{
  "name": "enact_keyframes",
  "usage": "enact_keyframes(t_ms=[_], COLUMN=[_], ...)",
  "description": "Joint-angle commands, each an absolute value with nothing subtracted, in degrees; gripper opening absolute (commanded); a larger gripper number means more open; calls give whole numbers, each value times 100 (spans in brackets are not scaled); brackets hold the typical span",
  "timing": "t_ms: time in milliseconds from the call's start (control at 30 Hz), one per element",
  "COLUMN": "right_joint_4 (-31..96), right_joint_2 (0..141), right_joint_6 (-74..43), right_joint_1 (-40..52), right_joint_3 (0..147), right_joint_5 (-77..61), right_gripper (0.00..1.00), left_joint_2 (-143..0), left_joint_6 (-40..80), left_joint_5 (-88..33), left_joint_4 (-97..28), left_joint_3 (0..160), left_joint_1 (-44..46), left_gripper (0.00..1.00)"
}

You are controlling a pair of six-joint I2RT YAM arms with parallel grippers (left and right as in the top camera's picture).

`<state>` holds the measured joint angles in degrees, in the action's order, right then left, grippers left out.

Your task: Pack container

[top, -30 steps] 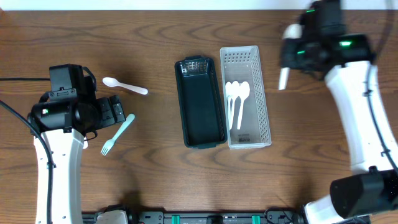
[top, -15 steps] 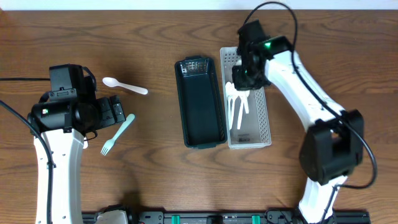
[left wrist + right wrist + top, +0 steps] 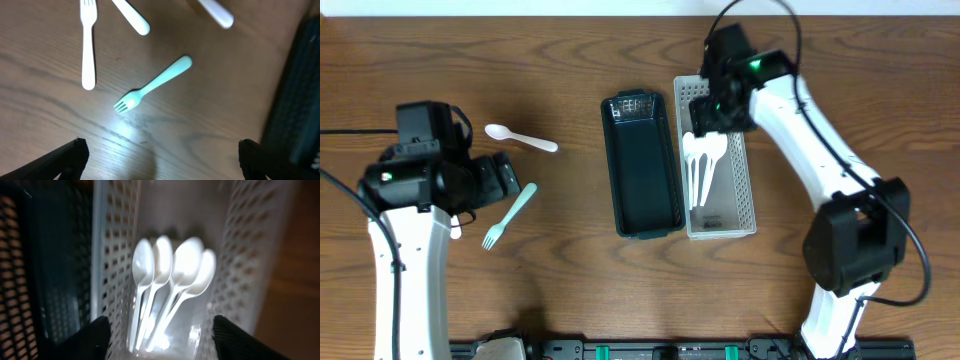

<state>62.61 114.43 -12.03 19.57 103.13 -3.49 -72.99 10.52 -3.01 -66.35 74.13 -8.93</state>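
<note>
A white perforated basket (image 3: 747, 175) holds several white spoons (image 3: 702, 160), bowls toward the far end. My right gripper (image 3: 717, 118) hovers open just above them; in its wrist view the fingers straddle the spoons (image 3: 170, 275) with nothing gripped. A dark green container (image 3: 642, 170) lies left of the basket. On the left, a teal fork (image 3: 510, 214) and a white spoon (image 3: 520, 137) lie on the wood. My left gripper (image 3: 508, 178) stands wide open over the table, just short of the teal fork (image 3: 152, 85).
The left wrist view also shows a white fork (image 3: 88, 45) and two white utensil handles (image 3: 132, 19) on the wood beyond the teal fork. The dark container's wall (image 3: 300, 100) fills that view's right edge.
My right arm swung in from the far right to over the white basket and its gripper opened. One more white spoon now lies in the basket. The left arm barely shifted.
</note>
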Motion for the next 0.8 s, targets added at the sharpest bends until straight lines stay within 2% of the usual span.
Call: enact_keyframes(t_ms=[0,200,300,433,600,767], right_joint_4=[6403,6949,7380,7717,7728,7771], right_joint_2=[10888,10654,10617,10604,10604,10606], right_joint_6=[-1063,-1057,-1072,-1350,-1192,-1037], right_joint_1=[1594,786,327,-440,-1422,-1922], right_joint_3=[10912,11563,11775,11913,11913,11913], right_joint_5=[-344,-349,-351,-451,-1205,-1253], right_gripper=[73,76,77,82,83,83], left_joint_2=[-7424,-8501,-9203,-9854,-10525,-11323], left_joint_6=[2112,3135,3225,3227,3280,4626], left_joint_5=[-338,-340,-340,-517,-685,-727], left_joint_4=[-6794,-7024,-7006,-6785,-6718,-6672], left_joint_3=[8329,10304,11000,11155,11150,11150], left_joint_1=[-819,-655,-657,-655,-655,-639], left_gripper=[98,98,98,98,98,98])
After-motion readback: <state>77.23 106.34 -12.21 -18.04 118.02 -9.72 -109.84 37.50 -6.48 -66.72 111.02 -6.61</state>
